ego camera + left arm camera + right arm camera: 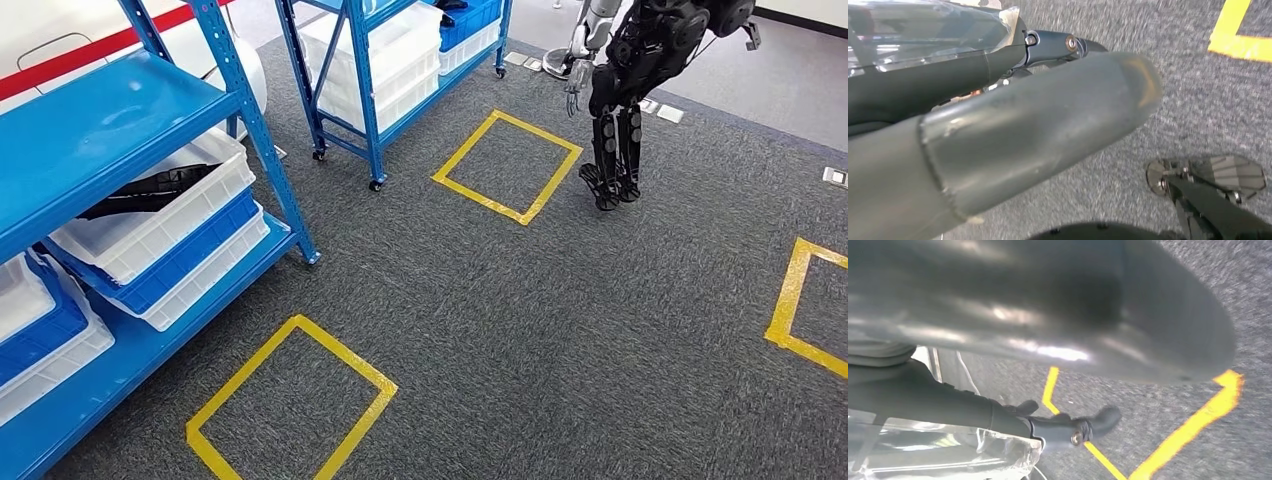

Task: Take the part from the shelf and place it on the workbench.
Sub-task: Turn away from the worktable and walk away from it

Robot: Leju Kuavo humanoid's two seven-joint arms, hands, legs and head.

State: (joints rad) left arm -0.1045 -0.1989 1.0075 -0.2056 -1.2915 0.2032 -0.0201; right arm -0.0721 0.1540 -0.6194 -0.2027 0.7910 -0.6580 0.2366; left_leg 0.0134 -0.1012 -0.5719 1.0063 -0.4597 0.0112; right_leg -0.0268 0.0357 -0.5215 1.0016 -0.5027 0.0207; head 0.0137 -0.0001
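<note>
Black moulded plastic part (pixel 150 190), long and flat, lies in the upper white plastic bin (pixel 190 215) on the lower level of the near blue steel shelf (pixel 110 120), to the robot's left and ahead in the head view. Long axis runs roughly along the bin's length, slanting away toward the shelf's corner post; one end sits higher against the bin wall, by the look of it. Nearest first: both arms hang at the sides over grey carpet. Left hand (pixel 1013 145) seen from its wrist, thick grey thumb across the frame, darker fingers (pixel 1068 45) stretched out beside it, nothing between them. Right hand (pixel 1048 315) likewise, thumb large and blurred, dark fingers (pixel 1073 427) extended, holding nothing. Judgement: part lies on the left side, so the left hand is the nearer; still well apart, body must turn and close in before any reach. A yellow tape square (pixel 290 405) marks the floor just beside the shelf foot. Farther off, a second blue shelf (pixel 380 60) with white bins, and another humanoid robot (pixel 640 80) standing by a further yellow tape square (pixel 510 165).
</note>
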